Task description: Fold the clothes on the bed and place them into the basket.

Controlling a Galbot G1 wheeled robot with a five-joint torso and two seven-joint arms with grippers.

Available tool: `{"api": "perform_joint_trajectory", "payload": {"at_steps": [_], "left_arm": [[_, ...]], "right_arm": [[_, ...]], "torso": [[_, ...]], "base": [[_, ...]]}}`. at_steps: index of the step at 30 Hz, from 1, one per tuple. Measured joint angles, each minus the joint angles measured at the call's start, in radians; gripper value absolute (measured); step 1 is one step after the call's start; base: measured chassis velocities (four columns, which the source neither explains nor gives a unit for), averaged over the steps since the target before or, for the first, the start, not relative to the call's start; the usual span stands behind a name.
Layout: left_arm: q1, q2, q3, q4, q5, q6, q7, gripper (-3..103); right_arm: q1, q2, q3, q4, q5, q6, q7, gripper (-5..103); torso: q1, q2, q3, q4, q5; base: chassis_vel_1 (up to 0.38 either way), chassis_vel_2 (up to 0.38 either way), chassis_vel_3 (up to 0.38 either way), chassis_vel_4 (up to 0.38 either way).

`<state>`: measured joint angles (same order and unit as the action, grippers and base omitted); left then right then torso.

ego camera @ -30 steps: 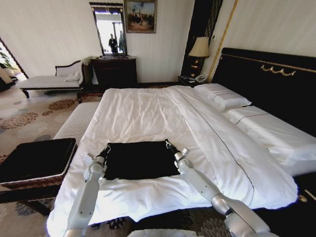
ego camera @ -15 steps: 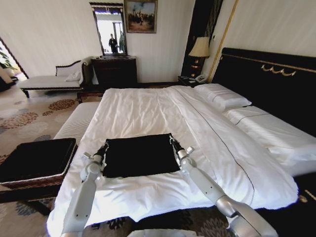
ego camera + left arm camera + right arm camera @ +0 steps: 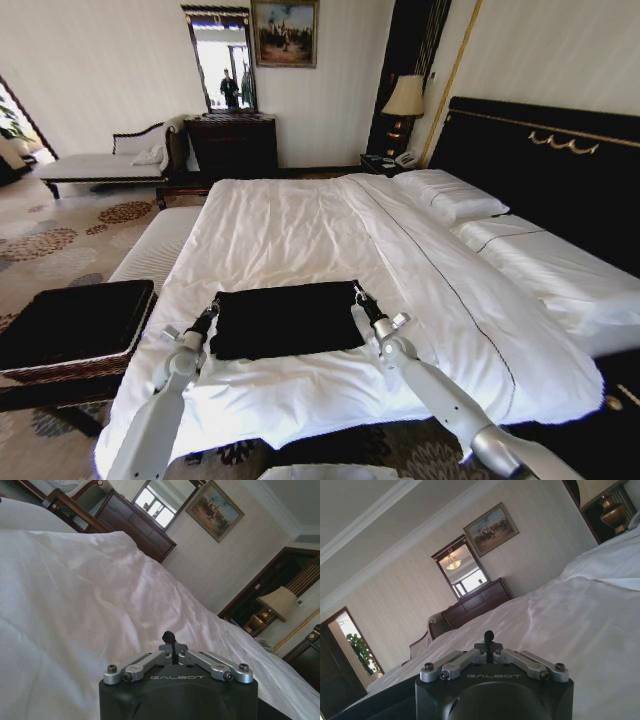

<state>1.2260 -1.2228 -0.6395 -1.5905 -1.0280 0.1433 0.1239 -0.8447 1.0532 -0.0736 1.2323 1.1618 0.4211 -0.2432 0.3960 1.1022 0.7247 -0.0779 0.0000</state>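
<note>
- Black cloth on white sheets: the T-shirt [image 3: 287, 319] is mid-fold, its far edge held raised between both grippers, near the foot of the bed [image 3: 300, 225], on the side nearest the robot.
- The left gripper [image 3: 209, 314] sits at the shirt's left edge, its silver arm running up from the lower frame in a nearly straight line, wrist low over the sheet.
- From the left wrist view, the left gripper [image 3: 170, 637] has its fingertips pressed together into one dark tip, linkage bars folded in flat; nothing is visible between them from here.
- Over on the other side, the right gripper [image 3: 361, 298] is at the shirt's far right corner, the arm reaching in diagonally from the lower right with the elbow bent well out to the side.
- The right wrist view tells the same story: the right gripper [image 3: 489, 635] is drawn to a narrow closed point, angled up over the bedding, with the dark shirt [image 3: 380, 702] just beside the wrist.
- Both tips pinch the cloth.
- The basket [image 3: 70, 330], brown woven sides with black lining, stands off the bed's left side, apart from the shirt, beside the white bench [image 3: 155, 245].
</note>
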Motion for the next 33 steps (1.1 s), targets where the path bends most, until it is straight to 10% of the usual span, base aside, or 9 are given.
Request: {"api": "perform_joint_trajectory", "payload": {"at_steps": [16,33], "left_arm": [[0.176,-0.064,0.034,-0.089,0.114,-0.039,-0.017,0],[0.239,-0.027,-0.044,-0.154,0.048,-0.025,-0.022,0]], "right_arm": [[-0.161,-0.015,0.023,0.109,-0.121,0.063,0.059,1],[-0.300,-0.059,0.098,0.190,-0.131,0.069,0.074,1]], "torso": [[0.000,0.000,0.000,0.0000,0.0000],[0.000,0.000,0.000,0.0001,0.0000]], "base": [[0.000,0.000,0.000,0.000],[0.000,0.000,0.000,0.000]]}}
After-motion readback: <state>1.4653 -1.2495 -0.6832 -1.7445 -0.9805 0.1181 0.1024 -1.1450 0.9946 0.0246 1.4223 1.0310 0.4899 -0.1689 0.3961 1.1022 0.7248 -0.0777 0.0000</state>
